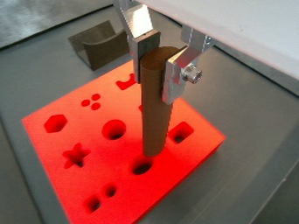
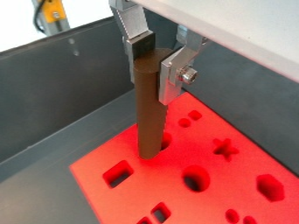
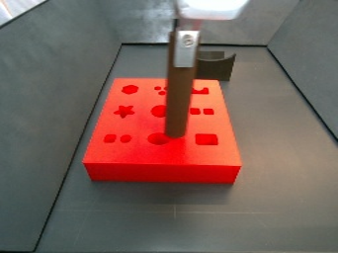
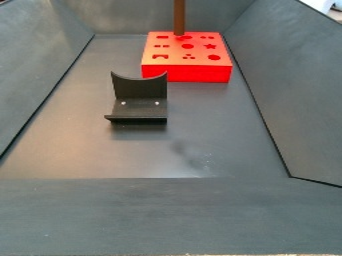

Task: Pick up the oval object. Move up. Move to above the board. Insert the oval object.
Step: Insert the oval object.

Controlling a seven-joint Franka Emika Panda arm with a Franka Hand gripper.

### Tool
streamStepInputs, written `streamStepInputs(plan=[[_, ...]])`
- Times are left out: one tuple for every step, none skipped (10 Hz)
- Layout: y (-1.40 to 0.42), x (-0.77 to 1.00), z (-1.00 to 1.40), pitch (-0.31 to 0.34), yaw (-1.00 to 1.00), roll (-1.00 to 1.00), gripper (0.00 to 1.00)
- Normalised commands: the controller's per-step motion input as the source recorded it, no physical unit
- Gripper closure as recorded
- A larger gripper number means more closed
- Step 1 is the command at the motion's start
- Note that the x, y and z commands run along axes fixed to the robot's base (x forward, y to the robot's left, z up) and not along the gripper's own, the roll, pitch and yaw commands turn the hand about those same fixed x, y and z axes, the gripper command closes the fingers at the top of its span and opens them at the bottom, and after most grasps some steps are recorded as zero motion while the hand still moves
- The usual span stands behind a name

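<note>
Wrist view: hand (image 1: 162,54) clamping oval object (image 1: 156,114).

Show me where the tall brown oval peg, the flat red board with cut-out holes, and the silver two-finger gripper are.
tall brown oval peg (image 1: 156,118), wrist view, mid-shaft.
flat red board with cut-out holes (image 3: 158,168), side view, bare front wall.
silver two-finger gripper (image 2: 156,59), wrist view, between the fingertips clamping the peg's top.

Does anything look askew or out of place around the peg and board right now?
Nothing stands out. The gripper holds the oval object upright, its lower end at a hole in the board. The fixture stands apart.
</note>
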Motion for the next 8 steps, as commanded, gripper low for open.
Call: streamStepInputs(plan=[[0.00, -0.40, -0.15, 0.020, -0.14, 0.04, 1.00], [-0.07, -0.30, -0.09, 0.017, -0.18, 0.05, 1.00], [0.00, 0.00, -0.02, 0.000, 0.00, 0.00, 1.00], [0.00, 0.00, -0.17, 0.000, 0.00, 0.03, 1.00], [-0.02, 0.00, -0.28, 0.000, 0.00, 0.06, 1.00], [0.00, 0.13, -0.22, 0.000, 0.00, 0.03, 1.00], [0.00, 0.15, -0.15, 0.000, 0.00, 0.01, 1.00], [0.00, 0.11, -0.09, 0.000, 0.00, 0.00, 1.00]])
